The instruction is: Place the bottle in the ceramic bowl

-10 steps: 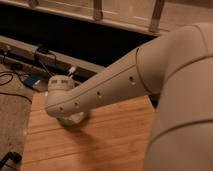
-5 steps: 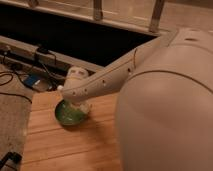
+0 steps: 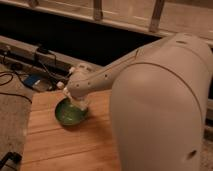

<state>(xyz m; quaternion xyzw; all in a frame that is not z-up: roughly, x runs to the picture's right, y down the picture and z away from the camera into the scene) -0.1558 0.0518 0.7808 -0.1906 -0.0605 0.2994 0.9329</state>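
The green ceramic bowl (image 3: pixel 69 114) sits on the wooden table (image 3: pixel 60 145) near its far left corner. My white arm reaches in from the right, and its wrist hangs over the bowl's far right rim. The gripper (image 3: pixel 80 103) points down at that rim, mostly hidden under the wrist. A pale shape at the gripper, just over the rim, could be the white bottle (image 3: pixel 83 104); I cannot tell whether it is held or lying in the bowl.
My bulky white arm shell (image 3: pixel 160 110) blocks the right half of the view. Black cables (image 3: pixel 15 80) and a blue object (image 3: pixel 31 80) lie on the floor to the left. A dark ledge (image 3: pixel 60 60) runs behind the table. The table's left edge is close to the bowl.
The wrist has moved right and a little farther back, from the bowl's left side to its far right rim. More of the bowl's inside shows now.
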